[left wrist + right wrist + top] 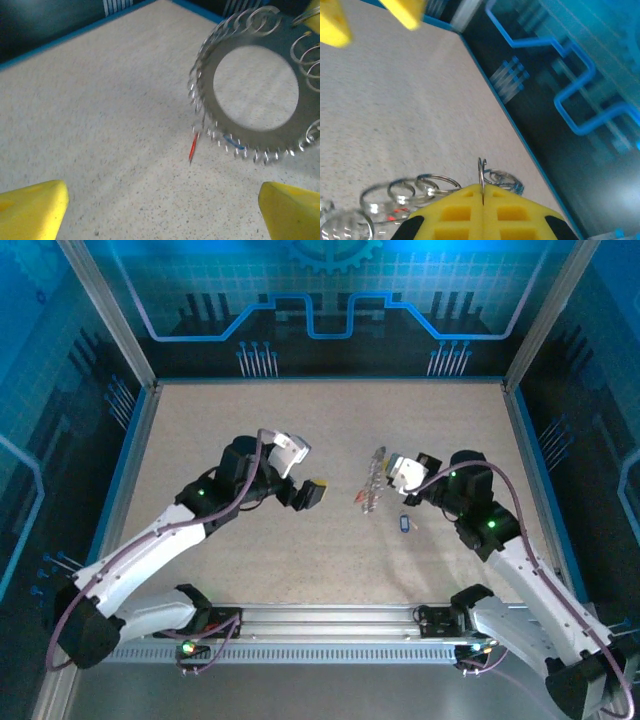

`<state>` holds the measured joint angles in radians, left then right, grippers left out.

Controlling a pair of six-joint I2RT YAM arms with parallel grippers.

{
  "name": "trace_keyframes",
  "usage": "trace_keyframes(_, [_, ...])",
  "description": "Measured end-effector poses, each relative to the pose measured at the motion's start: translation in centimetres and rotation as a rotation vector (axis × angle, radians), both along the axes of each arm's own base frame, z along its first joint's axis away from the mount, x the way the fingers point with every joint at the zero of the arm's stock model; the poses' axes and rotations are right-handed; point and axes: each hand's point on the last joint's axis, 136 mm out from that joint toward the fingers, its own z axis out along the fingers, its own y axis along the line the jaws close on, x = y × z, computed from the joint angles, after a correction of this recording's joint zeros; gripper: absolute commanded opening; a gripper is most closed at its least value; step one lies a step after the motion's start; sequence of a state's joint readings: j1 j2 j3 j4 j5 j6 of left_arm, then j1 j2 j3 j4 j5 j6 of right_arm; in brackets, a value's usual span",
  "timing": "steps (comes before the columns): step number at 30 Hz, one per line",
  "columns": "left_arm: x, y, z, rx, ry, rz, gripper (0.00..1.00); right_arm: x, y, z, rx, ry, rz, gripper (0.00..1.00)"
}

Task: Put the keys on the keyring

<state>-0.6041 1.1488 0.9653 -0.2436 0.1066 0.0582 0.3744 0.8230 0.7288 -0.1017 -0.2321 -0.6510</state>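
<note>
My right gripper (388, 476) holds the keyring (375, 478) upright above the table's middle. In the right wrist view its yellow fingers (460, 215) are shut on one thin wire loop (481, 172) of the rim. In the left wrist view the keyring (287, 40) is a flat grey disc with a big round hole. A red key (193, 146) dangles from its lower rim (359, 502). The blue key (404, 524) lies on the table just right of the ring and shows past the rim (233, 142). My left gripper (310, 492) is open and empty (160, 215), a little left of the ring.
The speckled beige table (300, 420) is bounded by blue edging and metal posts (105, 300). My left gripper's yellow fingertips (332, 25) appear at the top left of the right wrist view. The arm bases sit on a rail (330, 620) at the near edge.
</note>
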Motion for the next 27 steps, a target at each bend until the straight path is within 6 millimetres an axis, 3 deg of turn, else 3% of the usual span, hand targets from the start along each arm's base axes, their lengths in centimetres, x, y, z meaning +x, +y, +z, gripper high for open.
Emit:
trace_keyframes(5, [1.7, -1.1, -1.6, -0.055, 0.17, 0.092, 0.98, 1.8, -3.7, -0.1, 0.154, 0.014, -0.173, 0.0])
trace_keyframes(9, [1.8, -3.1, -4.4, -0.071, 0.287, 0.087, 0.96, 2.5, -6.0, 0.0, 0.269, 0.026, -0.269, 0.0])
trace_keyframes(14, [0.2, -8.6, -6.2, -0.048, 0.351, -0.04, 0.9, 3.4, -9.5, 0.3, 0.411, 0.047, -0.414, 0.0])
trace_keyframes(17, [-0.4, -12.3, -6.1, -0.049, 0.36, -0.126, 0.76, 4.0, -12.3, 0.7, 0.498, 0.048, -0.514, 0.0])
trace_keyframes(19, [-0.7, -14.4, -6.6, -0.047, 0.365, -0.168, 0.72, 4.1, -14.0, 0.8, 0.55, 0.041, -0.578, 0.0])
trace_keyframes(23, [-0.7, -17.7, -9.8, -0.021, 0.432, -0.193, 0.66, 4.4, -16.7, 1.0, 0.632, 0.028, -0.686, 0.0])
trace_keyframes(27, [0.4, -20.3, -13.2, -0.008, 0.547, -0.149, 0.65, 4.7, -18.1, 1.0, 0.676, 0.027, -0.749, 0.0])
